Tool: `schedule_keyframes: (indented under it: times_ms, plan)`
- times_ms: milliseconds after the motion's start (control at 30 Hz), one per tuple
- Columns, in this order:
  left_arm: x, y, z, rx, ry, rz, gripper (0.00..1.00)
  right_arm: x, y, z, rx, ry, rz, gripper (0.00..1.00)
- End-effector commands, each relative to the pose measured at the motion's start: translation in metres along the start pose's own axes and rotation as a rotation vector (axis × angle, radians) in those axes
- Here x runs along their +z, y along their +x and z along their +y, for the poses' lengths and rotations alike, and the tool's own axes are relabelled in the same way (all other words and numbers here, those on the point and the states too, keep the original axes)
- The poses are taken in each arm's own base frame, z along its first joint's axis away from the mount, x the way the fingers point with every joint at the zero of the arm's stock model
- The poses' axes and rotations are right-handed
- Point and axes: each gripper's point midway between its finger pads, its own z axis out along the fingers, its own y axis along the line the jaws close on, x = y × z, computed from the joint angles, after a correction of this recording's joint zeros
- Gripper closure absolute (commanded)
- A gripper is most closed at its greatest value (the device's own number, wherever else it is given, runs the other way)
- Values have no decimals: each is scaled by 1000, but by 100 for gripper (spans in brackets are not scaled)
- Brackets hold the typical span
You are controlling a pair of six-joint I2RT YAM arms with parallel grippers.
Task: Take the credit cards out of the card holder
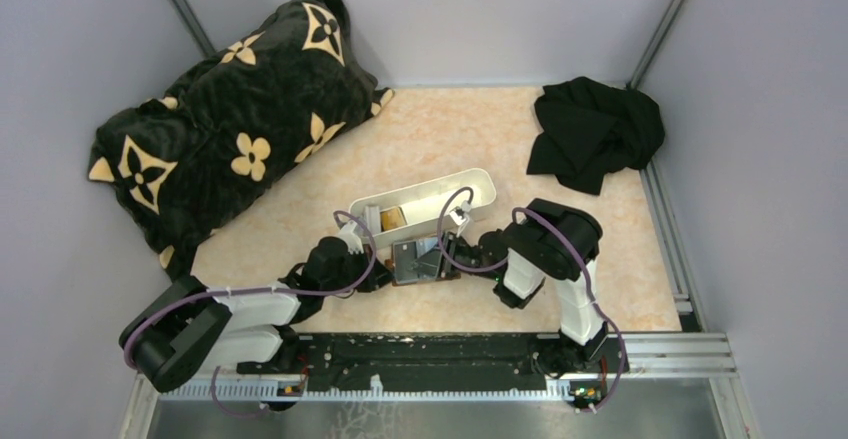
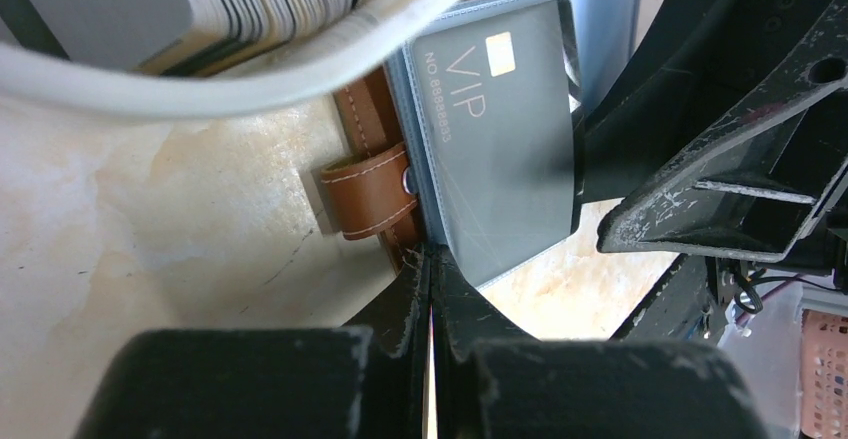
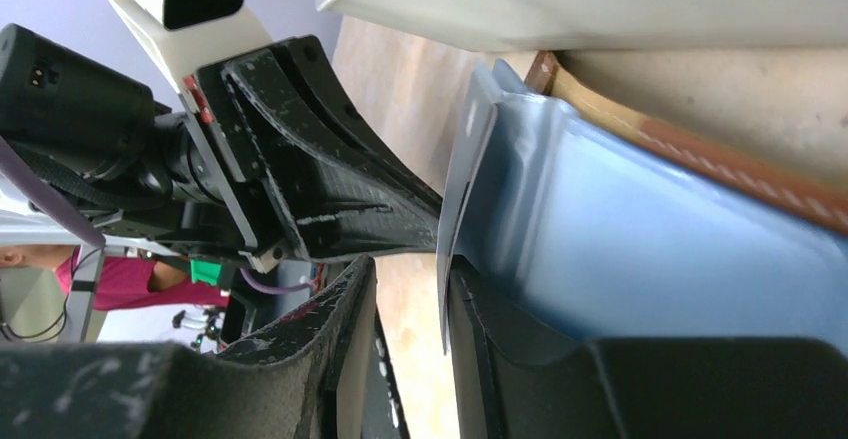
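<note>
Your left fingers are clenched on the left edge of the open card holder. It lies mid-surface, just at 6 o'clock of the white tray. Your right fingers reach in from 3 o'clock. They stand parted around the edge of a grey credit card lying against the blue-grey pockets.

From above, the left gripper and the right gripper partly hide the card holder; in the left wrist view the right one covers an edge of the grey card; the top edge crops the white tray.
</note>
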Motion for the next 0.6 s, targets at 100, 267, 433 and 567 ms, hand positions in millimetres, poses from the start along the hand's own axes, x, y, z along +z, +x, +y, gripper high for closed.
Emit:
schedule_keyframes:
  times_ms: [100, 267, 433, 567]
  plan:
    - [-2, 11, 10, 5, -38, 39, 97, 7, -7, 32, -75, -127, -11, 68]
    - [-1, 9, 8, 1, -32, 38, 98, -5, -7, 25, -68, -95, -25, 68]
    - [-1, 6, 3, -7, -16, 30, 98, -11, -8, 17, -61, -70, -33, 68]
    - [-2, 4, 1, -7, -15, 25, 99, -15, -9, 11, -59, -50, -34, 68]
